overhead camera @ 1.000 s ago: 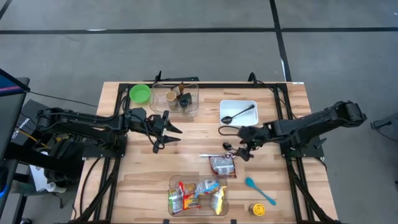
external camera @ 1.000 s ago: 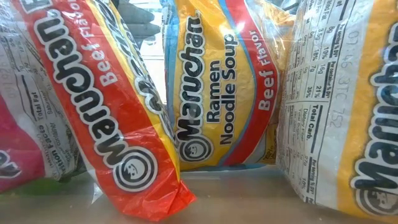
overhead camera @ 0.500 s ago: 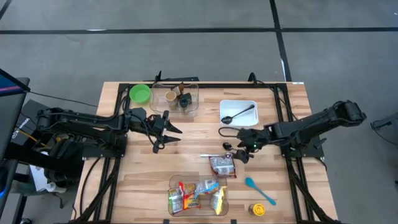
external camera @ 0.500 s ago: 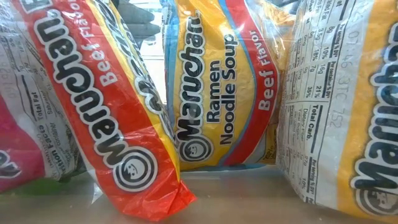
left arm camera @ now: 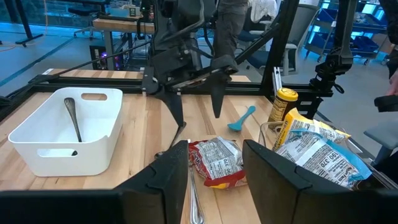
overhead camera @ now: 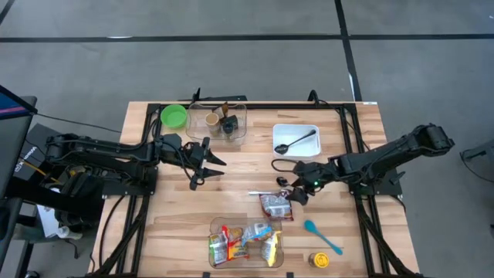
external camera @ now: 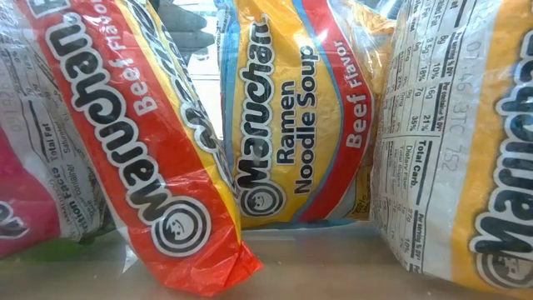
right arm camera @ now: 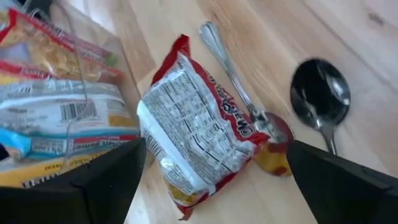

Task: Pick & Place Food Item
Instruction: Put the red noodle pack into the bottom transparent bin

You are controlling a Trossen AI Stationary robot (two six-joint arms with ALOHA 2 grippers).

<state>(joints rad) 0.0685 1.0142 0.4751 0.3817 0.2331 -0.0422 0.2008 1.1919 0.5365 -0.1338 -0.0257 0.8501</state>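
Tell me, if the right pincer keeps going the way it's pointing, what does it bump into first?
Probably the loose ramen packet on the table: the open right pincer points down at it, spread either side.

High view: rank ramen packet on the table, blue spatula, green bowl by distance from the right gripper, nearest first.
From the right gripper:
1. Ramen packet, lying loose on the table right beside the gripper, toward the near edge.
2. Blue spatula, farther toward the near right corner.
3. Green bowl, across the table at the far left.

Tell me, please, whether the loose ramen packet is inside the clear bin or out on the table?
Out: the ramen packet lies flat on the table beside the clear bin, under the right pincer.
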